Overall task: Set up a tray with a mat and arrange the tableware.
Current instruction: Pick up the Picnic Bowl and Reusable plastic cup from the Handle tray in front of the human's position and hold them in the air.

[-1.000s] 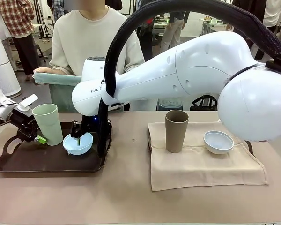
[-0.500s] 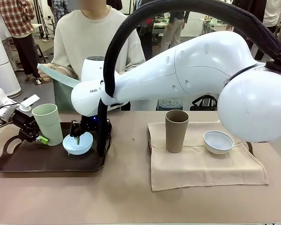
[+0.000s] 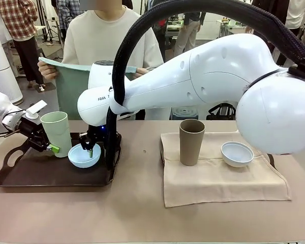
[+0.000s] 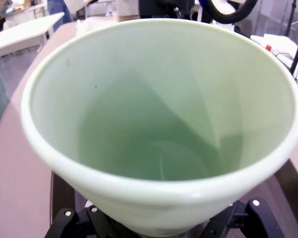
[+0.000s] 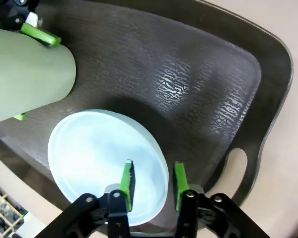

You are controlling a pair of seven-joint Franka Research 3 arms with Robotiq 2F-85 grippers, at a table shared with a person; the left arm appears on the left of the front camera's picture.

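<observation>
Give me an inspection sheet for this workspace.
Surface: table, dark tray at left, beige mat at right.
Job's things: green tumbler and blue bowl over tray; brown tumbler, white bowl on mat.
Clutter: nothing seen.
End effectors: left end effector shut on green tumbler; right end effector astride blue bowl rim, jaws apart.
Cables: black hose arches over right arm.
Surroundings: person opposite holds teal cloth.
</observation>
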